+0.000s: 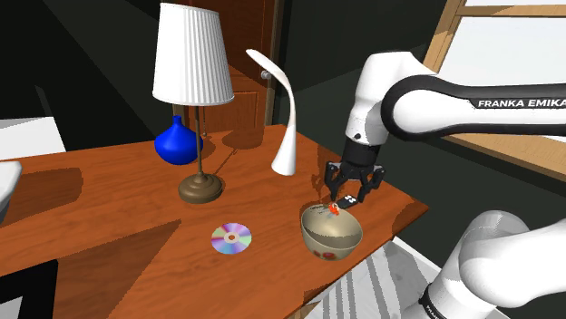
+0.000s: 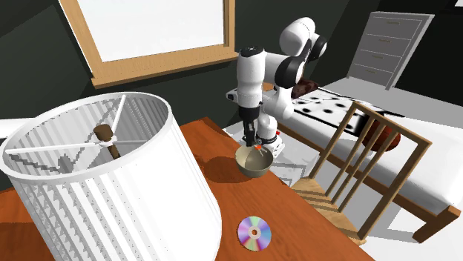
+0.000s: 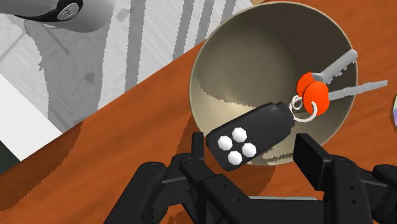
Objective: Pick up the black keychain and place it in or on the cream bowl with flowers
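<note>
The black keychain (image 3: 254,135) is a black fob with white buttons, a ring and two grey keys with orange-red heads. It hangs over the rim and inside of the cream bowl (image 3: 254,60), between my fingertips. My gripper (image 3: 254,156) is spread wide, its fingers on either side of the fob, clasping it. In the shoulder view the gripper (image 1: 352,188) hovers right above the bowl (image 1: 331,237) near the table's right corner, with the keychain (image 1: 339,205) at the bowl's rim. From the second exterior view the gripper (image 2: 251,138) is over the bowl (image 2: 253,163).
On the wooden table (image 1: 109,245) are a CD (image 1: 231,238), a table lamp with a white shade (image 1: 190,56), a blue vase (image 1: 178,142) and a white curved desk lamp (image 1: 287,136). The table edge is close beside the bowl. A wooden chair (image 2: 356,170) stands nearby.
</note>
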Robot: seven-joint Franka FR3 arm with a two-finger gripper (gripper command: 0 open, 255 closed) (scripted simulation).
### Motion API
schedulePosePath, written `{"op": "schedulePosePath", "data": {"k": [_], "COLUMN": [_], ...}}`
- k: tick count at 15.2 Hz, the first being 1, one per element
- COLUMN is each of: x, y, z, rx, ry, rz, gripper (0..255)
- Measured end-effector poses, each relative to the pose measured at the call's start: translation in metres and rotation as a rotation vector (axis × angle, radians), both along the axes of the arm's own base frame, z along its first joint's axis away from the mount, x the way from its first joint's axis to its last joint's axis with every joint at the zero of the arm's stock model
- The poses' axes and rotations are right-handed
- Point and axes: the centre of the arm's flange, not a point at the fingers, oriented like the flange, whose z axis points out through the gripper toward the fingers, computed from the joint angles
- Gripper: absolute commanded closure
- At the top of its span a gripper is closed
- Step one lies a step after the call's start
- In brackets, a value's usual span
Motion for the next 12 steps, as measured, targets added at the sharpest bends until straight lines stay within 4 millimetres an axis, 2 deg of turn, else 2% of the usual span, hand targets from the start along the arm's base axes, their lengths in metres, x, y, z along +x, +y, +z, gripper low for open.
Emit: {"op": "schedulePosePath", "data": {"k": [8,12], "x": [0.001,0.0], "y": [-0.001,0.0], "z": [-0.042,-0.047], "rx": [0.0,0.0], "ry": [0.0,0.0], "rz": [0.0,0.0], "gripper": [255,255]}}
